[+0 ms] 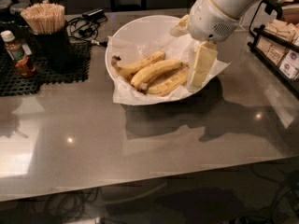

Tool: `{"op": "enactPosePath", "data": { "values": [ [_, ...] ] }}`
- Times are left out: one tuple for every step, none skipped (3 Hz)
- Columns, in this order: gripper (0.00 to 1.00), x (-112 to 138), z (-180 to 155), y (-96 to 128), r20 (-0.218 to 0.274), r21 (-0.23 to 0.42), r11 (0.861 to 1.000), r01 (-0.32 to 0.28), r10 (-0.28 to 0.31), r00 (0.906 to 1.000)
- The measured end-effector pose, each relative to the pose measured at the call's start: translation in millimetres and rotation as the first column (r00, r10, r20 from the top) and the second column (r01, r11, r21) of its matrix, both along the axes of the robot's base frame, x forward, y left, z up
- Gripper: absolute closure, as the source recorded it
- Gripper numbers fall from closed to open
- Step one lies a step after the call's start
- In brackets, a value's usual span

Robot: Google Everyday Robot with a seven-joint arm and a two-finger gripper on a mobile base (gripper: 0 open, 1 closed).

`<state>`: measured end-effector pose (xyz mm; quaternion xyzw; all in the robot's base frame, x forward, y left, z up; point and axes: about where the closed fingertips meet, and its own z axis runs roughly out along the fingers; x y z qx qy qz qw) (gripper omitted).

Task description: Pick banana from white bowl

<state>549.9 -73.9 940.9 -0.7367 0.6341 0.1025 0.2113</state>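
The grey surface [140, 148] is carrying everything, and the white arm [219, 8] is reaching in from the far right. The bowl [135, 29] is sitting at the far middle of the surface, lined with crinkled paper [124, 94] that is spilling over its near rim. The hand [198, 78] is hanging point-down over the bowl's right side, just right of the fruit. The hand is wide open.

The banana [156, 71] is lying in the middle of the bowl between two slimmer ones. The far one [140, 64] and the near one [169, 82] are both lying close against it. Its long axis is running across the bowl from near-left to far-right, curving gently. Its dark end is pointing near-left and its other end is pointing toward the hand.

It is probably light, fairly firm under a smooth, slightly slippery skin, and likely to bruise under a hard squeeze. The thick middle is looking like the best place to grip, across the long axis, though the neighbours are crowding both flanks.
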Motion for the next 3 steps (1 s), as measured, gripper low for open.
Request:
{"op": "enactPosePath", "data": {
  "values": [
    [0.00,25,-20,16,-0.044,0.012,1.000,-0.026,0.027,0.9987],
    [0.00,46,-40,34,-0.089,0.002,0.999,-0.052,0.052,0.9947],
    [0.00,63,-65,52,-0.124,-0.001,0.998,-0.070,0.070,0.9898]
  ]
}}
